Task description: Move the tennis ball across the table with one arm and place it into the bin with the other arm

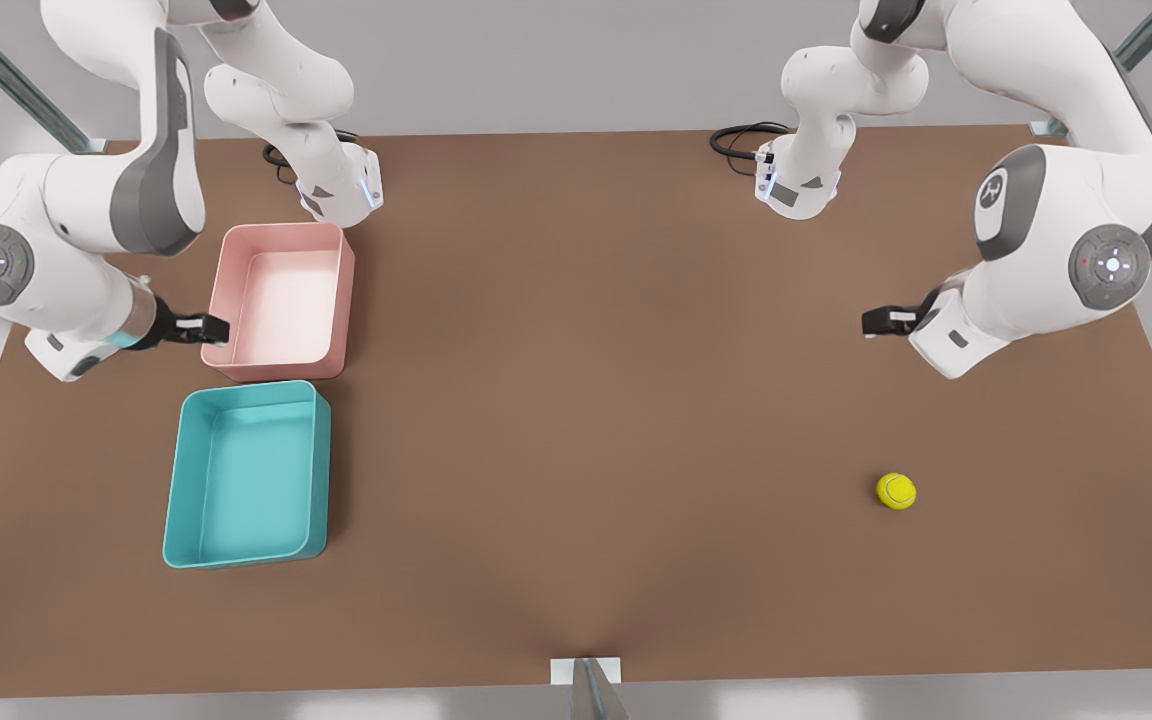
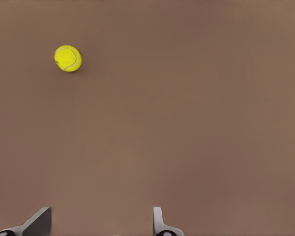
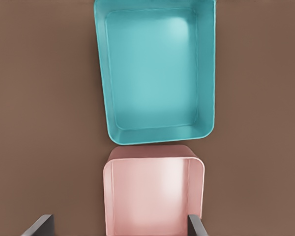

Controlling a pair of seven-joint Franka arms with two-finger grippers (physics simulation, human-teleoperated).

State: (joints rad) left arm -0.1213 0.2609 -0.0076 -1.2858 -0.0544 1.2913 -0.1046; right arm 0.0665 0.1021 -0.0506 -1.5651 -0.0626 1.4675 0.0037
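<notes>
— What is counted, near to far?
— One tennis ball [image 1: 896,491] on the brown table [image 1: 586,400], near right; one teal bin [image 1: 248,474] near left, one pink tub [image 1: 281,298] behind.
— And the grippers?
— Left gripper [image 1: 873,322] is held spread beyond the ball; right gripper [image 1: 218,328] spread at the pink tub.

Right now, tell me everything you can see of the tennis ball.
The tennis ball is a small yellow-green sphere with a faint pale seam curving across it and a fuzzy, matte look. It lies alone on the bare brown table toward the front view's right, far from both tubs. Nothing touches it but the tabletop; the left gripper hangs apart from it, fingers open.
</notes>
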